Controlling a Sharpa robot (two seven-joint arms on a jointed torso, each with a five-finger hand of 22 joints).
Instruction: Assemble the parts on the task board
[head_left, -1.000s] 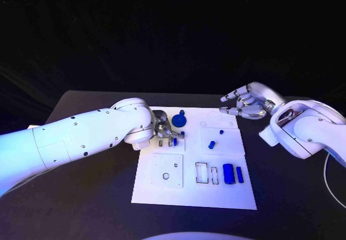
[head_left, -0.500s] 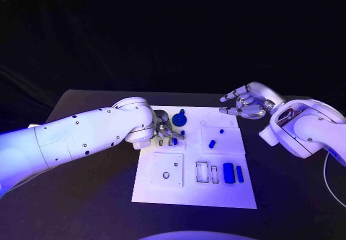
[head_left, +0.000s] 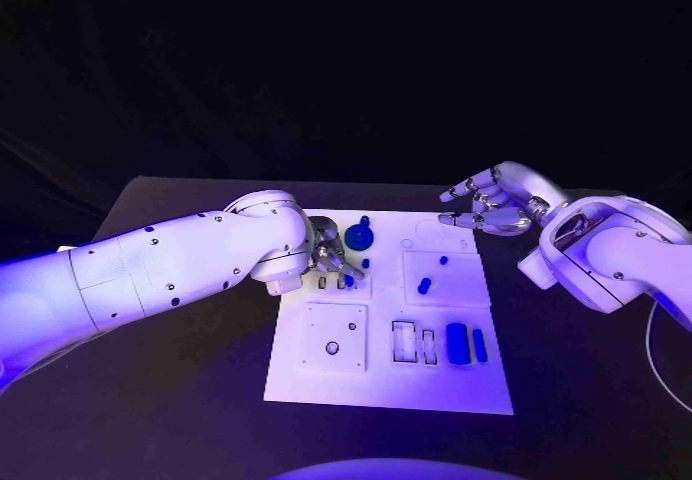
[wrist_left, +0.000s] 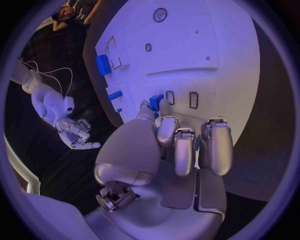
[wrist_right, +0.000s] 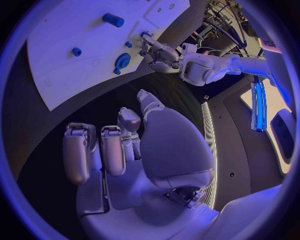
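Several blue parts (head_left: 457, 345) lie loose on the task board (head_left: 382, 390); the left hand (head_left: 326, 262) pinches one small part; the right hand (head_left: 490, 208) hovers empty, fingers curled apart; most assembly seemingly remains.

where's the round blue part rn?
Head view: the round blue part sits at the far edge of the task board, left of centre, just right of the left hand and apart from it.

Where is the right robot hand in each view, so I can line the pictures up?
Head view: right robot hand by the task board's far right corner.
Left wrist view: right robot hand beyond the board's edge.
Right wrist view: right robot hand in the middle.
Shared landmark: the task board.
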